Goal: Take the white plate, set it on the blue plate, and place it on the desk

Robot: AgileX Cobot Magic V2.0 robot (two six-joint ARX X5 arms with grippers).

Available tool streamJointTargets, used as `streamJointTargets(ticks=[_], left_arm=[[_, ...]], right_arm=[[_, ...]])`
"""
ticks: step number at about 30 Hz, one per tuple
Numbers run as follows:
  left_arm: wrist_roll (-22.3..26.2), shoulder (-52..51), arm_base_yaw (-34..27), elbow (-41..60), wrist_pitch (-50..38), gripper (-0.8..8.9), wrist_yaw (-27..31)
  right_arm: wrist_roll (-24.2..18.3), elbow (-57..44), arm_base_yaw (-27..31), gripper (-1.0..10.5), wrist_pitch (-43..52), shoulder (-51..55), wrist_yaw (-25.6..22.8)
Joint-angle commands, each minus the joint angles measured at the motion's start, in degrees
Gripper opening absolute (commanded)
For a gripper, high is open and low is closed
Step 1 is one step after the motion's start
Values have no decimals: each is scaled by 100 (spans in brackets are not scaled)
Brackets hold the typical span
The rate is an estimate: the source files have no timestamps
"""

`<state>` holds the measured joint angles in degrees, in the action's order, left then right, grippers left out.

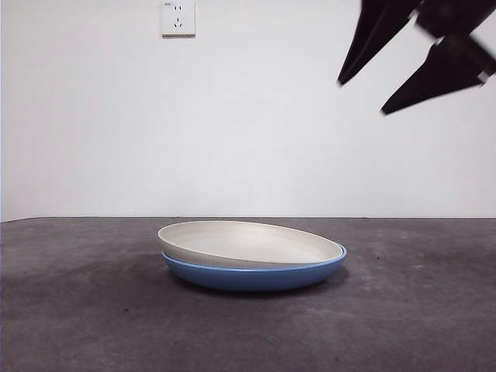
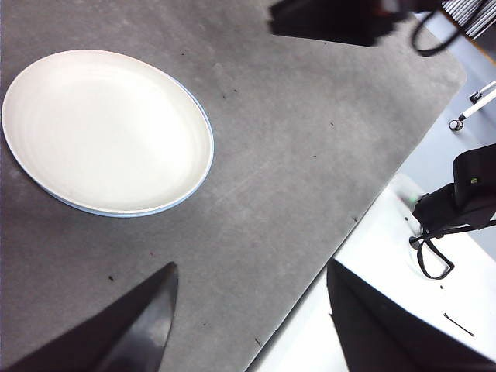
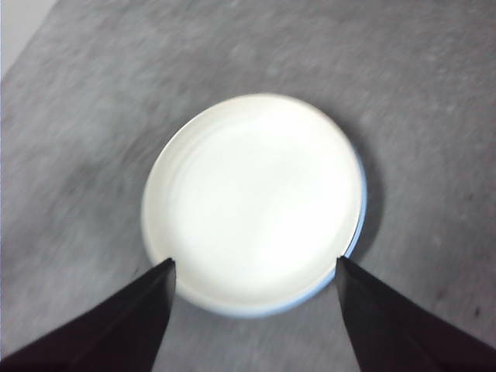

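The white plate (image 1: 240, 242) lies in the blue plate (image 1: 256, 277), slightly tilted, at the middle of the desk (image 1: 77, 310). My right gripper (image 1: 361, 97) hangs open and empty high above the desk, off to the right of the plates in the front view. In the blurred right wrist view the white plate (image 3: 252, 201) lies below between the spread jaws of the right gripper (image 3: 254, 262), with a blue rim (image 3: 359, 232) showing at one side. My left gripper (image 2: 252, 265) is open and empty near the desk's edge, well away from the white plate (image 2: 105, 128) and the thin blue rim (image 2: 124, 214).
A wall socket (image 1: 177, 17) sits on the white wall behind the desk. In the left wrist view the desk's rounded edge (image 2: 364, 209) borders a white surface with a black device and cable (image 2: 457, 194). Dark arm parts (image 2: 333, 19) show beyond the desk.
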<state>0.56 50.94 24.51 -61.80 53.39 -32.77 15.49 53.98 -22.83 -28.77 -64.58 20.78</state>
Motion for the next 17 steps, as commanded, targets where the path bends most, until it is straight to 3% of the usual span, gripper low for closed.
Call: streamJointTargets(ticks=[1,7,17], left_arm=[[50,37,26,-59,-66,310,-9],[48,37,26,-59,-63,310,-9],[48,37,26,-59,-63,310,-9]], right_arm=[[-291,101,-35,328,-444,299,225],[-448,101,-35,328,-1521,970,540],[-592,101,-35,328,-2597,1687,538]])
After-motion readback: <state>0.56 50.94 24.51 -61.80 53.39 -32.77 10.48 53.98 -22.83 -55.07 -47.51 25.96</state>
